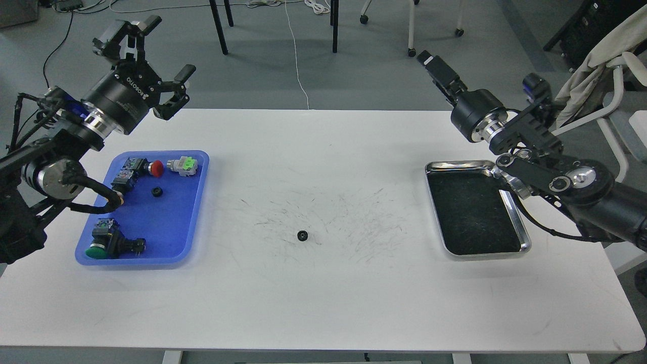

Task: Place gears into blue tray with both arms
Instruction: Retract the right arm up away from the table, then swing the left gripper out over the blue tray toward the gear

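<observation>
One small black gear [302, 235] lies on the white table near its middle, with neither gripper near it. A second gear [156, 191] sits inside the blue tray [169, 227] at the left. My left gripper [164, 53] is open and empty, raised above the table's far left edge, behind the blue tray. My right gripper [430, 61] is lifted high at the far right, pointing up and left. It is seen edge-on, so its fingers cannot be told apart. Nothing shows in it.
The blue tray also holds push-buttons: red [155, 168], green-and-white [183, 165], yellow [117, 188] and green [101, 246]. A shiny steel tray [519, 222] with a dark inside stands at the right. Chairs and cables are on the floor behind the table.
</observation>
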